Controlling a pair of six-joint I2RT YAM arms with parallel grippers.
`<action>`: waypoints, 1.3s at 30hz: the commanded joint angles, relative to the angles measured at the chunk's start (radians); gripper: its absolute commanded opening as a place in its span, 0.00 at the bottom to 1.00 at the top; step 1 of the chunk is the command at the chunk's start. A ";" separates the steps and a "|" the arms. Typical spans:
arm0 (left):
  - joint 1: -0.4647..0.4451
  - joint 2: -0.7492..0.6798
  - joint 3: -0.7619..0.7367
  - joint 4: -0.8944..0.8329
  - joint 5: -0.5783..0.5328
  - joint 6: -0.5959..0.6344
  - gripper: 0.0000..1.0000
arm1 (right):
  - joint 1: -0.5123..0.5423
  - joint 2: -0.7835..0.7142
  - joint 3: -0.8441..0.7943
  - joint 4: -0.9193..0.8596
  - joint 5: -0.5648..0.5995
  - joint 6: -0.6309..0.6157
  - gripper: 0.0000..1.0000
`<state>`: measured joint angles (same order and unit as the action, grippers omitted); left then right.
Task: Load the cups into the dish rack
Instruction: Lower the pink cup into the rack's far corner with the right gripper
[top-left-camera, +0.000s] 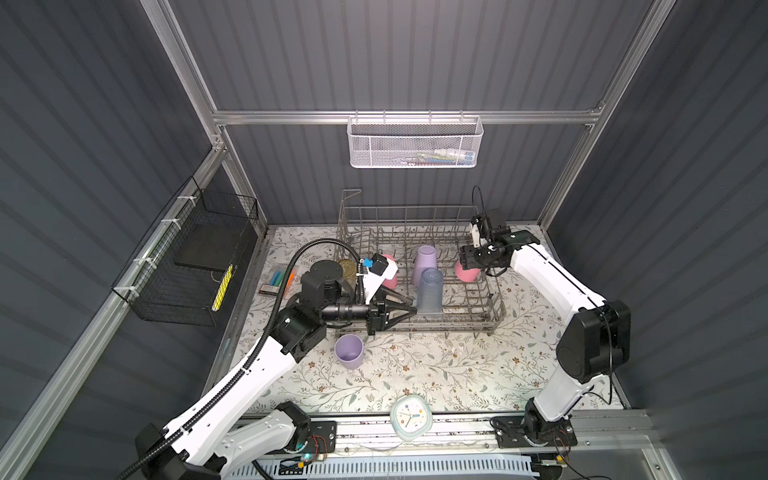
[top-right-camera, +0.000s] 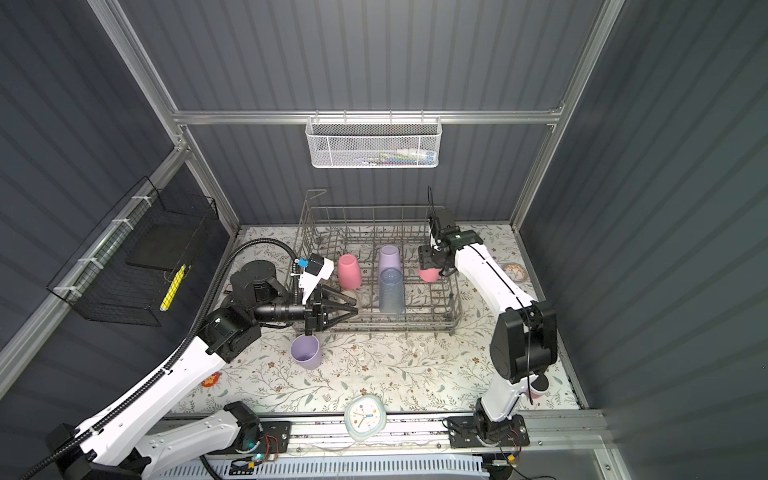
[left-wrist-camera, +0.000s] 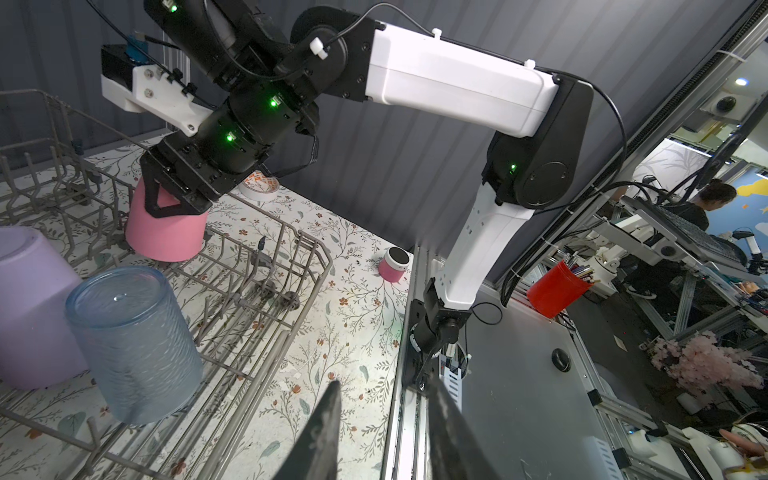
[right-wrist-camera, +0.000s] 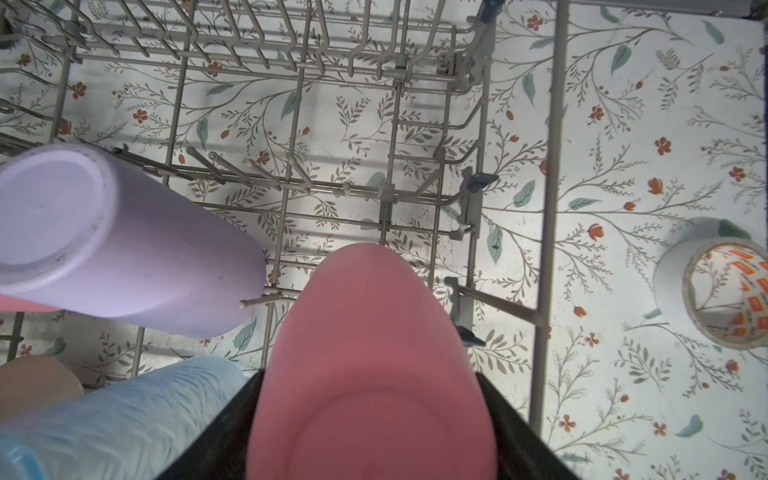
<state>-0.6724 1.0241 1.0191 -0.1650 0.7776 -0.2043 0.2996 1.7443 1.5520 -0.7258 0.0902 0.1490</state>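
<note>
over the right end of the dish rack (right-wrist-camera: 549, 208), the right pincer (top-left-camera: 466, 264) is clamped on a pink cup (right-wrist-camera: 365, 353), with one finger on each side of its body. the cup is mouth down and low among the tines. i cannot tell if its rim touches the wires. near it, toward the middle of the rack, a lilac cup (top-left-camera: 426, 257) stands mouth down. a tall blue cup (top-left-camera: 430, 291) stands mouth down just in front of the lilac one, very close to it. a second pink cup (top-right-camera: 349, 272) is mouth down further to the left in the rack. in the right wrist view a beige cup (right-wrist-camera: 33, 382) shows at the edge, mostly hidden.

at the near left corner of the rack, the left pincer (top-left-camera: 409, 309) lies level and points toward the blue cup. its fingers are apart and grip nothing, and its tips are near the cup. in front of it, outside the rack, a second lilac cup (top-left-camera: 349, 351) stands mouth up on the flowered surface (top-left-camera: 436, 374). a roll of tape (right-wrist-camera: 715, 286) lies on the surface to the right of the rack. a small clock (top-left-camera: 411, 417) sits at the near edge.
</note>
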 joint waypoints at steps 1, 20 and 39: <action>0.003 0.005 -0.017 -0.011 0.014 0.025 0.35 | -0.004 0.020 0.018 0.004 0.002 -0.002 0.42; 0.003 0.033 -0.031 -0.010 0.037 0.042 0.35 | 0.005 0.114 0.033 0.013 -0.005 0.016 0.52; 0.004 0.047 -0.018 -0.026 0.037 0.051 0.34 | 0.018 0.097 0.021 0.029 0.035 0.028 0.82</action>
<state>-0.6724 1.0672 1.0012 -0.1707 0.7895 -0.1745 0.3134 1.8709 1.5715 -0.7029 0.1055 0.1715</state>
